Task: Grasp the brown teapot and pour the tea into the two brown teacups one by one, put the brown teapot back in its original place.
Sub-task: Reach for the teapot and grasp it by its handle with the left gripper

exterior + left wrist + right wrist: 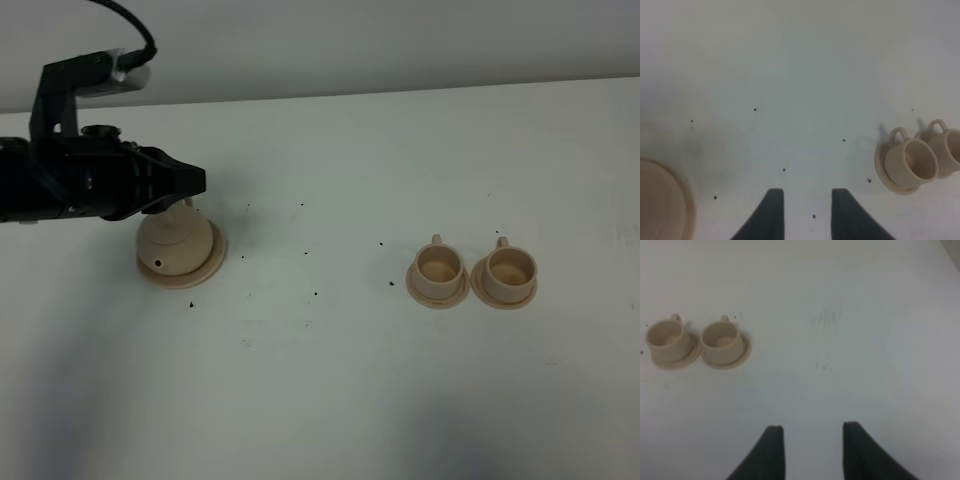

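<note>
The brown teapot (pixel 174 243) sits on its flat round dish (pixel 210 262) at the left of the table, its loop handle toward the back. My left gripper (pixel 195 180) hovers just above the handle side; in the left wrist view the left gripper (pixel 807 191) is open, with only bare table between its fingers. A tan round edge (pixel 662 202) shows beside it there; whether it is dish or teapot I cannot tell. The two brown teacups (pixel 438 268) (pixel 506 268) stand side by side on saucers at the right. My right gripper (pixel 812 426) is open and apart from the teacups (pixel 667 337) (pixel 720 337).
The white table (pixel 320 380) carries several small dark specks (pixel 315 294) between the teapot and the cups. The left arm's black body (pixel 70 180) reaches in from the left edge. The table's back edge meets a pale wall (pixel 400 40).
</note>
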`<act>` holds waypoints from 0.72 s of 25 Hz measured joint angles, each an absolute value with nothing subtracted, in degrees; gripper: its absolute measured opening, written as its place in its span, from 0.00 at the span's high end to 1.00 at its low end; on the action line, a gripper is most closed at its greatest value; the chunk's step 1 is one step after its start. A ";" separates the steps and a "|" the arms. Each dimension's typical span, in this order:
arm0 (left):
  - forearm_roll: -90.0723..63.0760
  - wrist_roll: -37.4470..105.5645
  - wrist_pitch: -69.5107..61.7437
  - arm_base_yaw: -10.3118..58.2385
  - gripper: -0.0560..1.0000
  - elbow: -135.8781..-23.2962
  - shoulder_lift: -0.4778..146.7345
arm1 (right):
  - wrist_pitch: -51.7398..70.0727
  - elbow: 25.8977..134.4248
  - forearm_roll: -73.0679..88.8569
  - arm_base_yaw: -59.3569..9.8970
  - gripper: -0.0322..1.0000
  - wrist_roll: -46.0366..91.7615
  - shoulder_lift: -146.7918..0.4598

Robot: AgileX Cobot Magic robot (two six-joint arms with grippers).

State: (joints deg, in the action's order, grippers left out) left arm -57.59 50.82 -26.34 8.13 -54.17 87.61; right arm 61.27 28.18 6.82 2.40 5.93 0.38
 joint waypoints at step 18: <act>8.23 -12.94 -49.08 23.00 0.68 -89.17 109.83 | 61.27 28.18 6.84 2.40 0.67 5.93 0.38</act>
